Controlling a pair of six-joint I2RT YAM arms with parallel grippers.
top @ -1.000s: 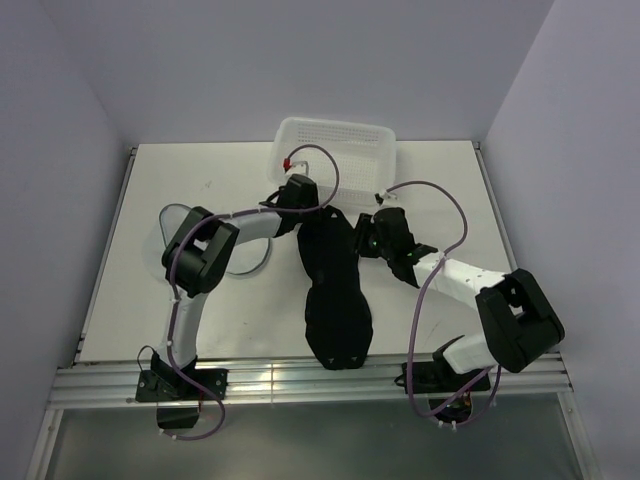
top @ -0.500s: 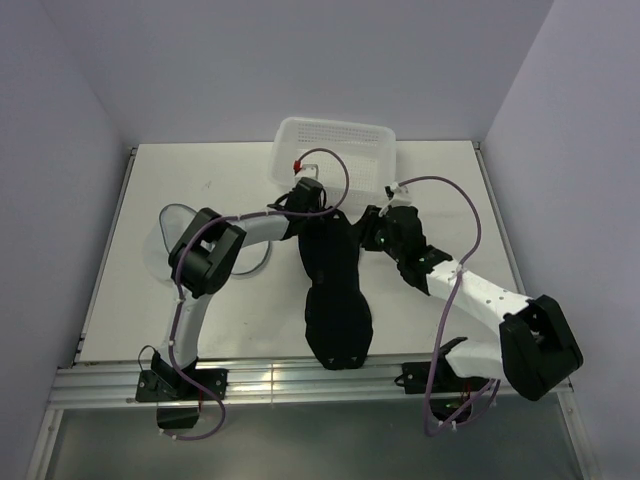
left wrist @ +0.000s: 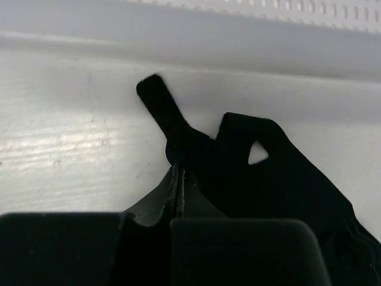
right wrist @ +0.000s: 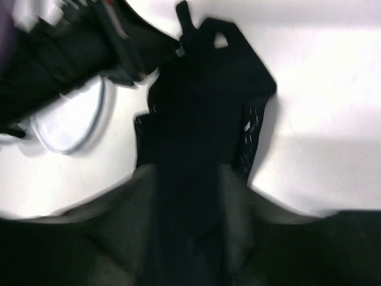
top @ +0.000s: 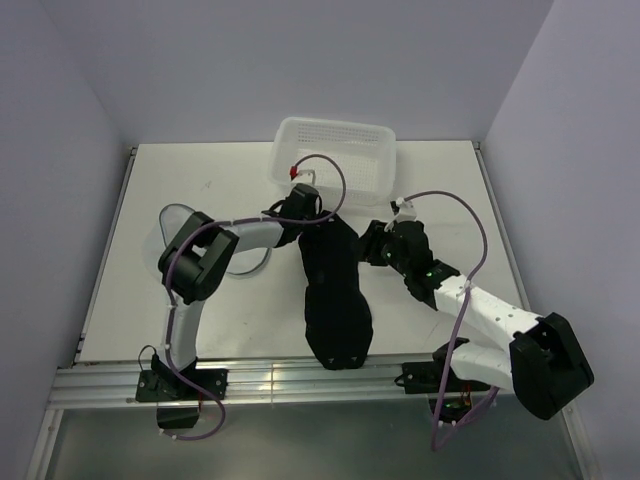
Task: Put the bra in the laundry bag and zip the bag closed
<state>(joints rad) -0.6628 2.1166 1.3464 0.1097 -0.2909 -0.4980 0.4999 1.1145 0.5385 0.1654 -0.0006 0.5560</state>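
Observation:
The black bra (top: pixel 338 300) lies stretched out lengthwise in the middle of the table, its strap end pointing to the back. My left gripper (top: pixel 300 207) sits at that far end, and in the left wrist view its jaws (left wrist: pixel 178 171) are shut on the edge of the bra (left wrist: pixel 274 173) where a strap tab sticks out. My right gripper (top: pixel 372 245) hovers at the bra's upper right side. It is open, and the right wrist view shows the bra (right wrist: pixel 202 107) lying between its fingers (right wrist: pixel 250 208). The white mesh laundry bag (top: pixel 252 260) lies left of the bra, partly hidden under my left arm.
A white perforated plastic basket (top: pixel 335 150) stands at the back of the table, just behind the left gripper. The laundry bag's rim (right wrist: pixel 71 122) shows beside my left arm in the right wrist view. Purple walls close in the table on three sides.
The left gripper has shut on the bra's far end. The right gripper has opened wider and risen a little, its arm stretching out farther to the front right.

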